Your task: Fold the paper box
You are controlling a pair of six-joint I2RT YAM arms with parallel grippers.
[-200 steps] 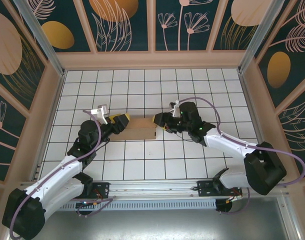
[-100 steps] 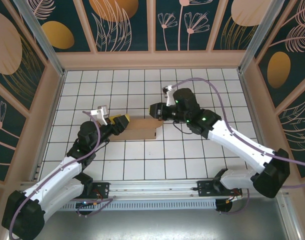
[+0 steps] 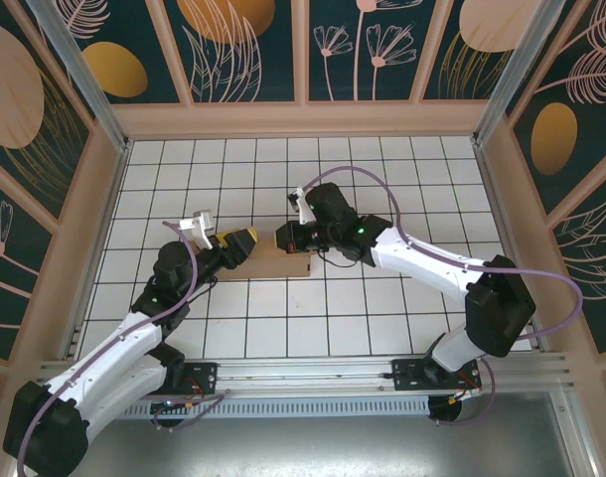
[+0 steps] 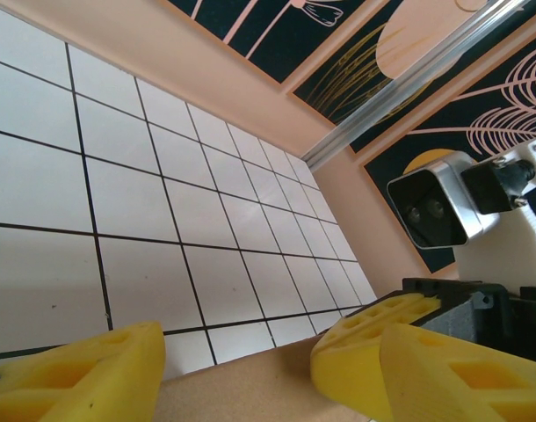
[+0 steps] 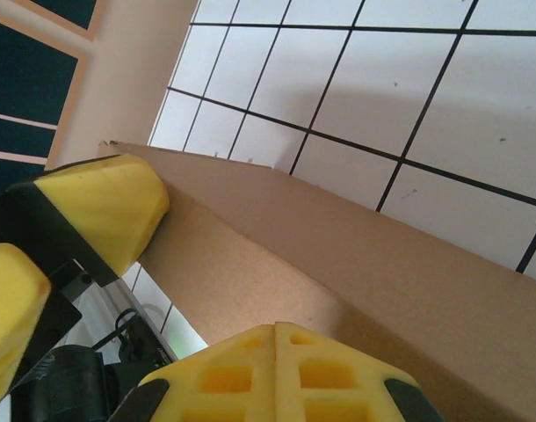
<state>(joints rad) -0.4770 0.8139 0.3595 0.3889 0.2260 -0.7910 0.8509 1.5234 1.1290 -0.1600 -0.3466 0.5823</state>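
The paper box is a tall brown cardboard box standing mid-table, between the two arms. My left gripper stands open at its left end, with the cardboard lying between the yellow fingers. In the right wrist view one left finger touches the box's corner, while the other is apart from it. My right gripper is shut, nothing between its pads. Its joined tips sit low over the box's panel, just in front of a raised flap along the far edge.
White tiled table with pale wooden walls on three sides. The right arm reaches in from the right across the middle of the table. The right wrist's camera hangs close beside my left gripper.
The right gripper has closed and swung left, from the box's right end to over its middle. The left gripper and the box have stayed in place.
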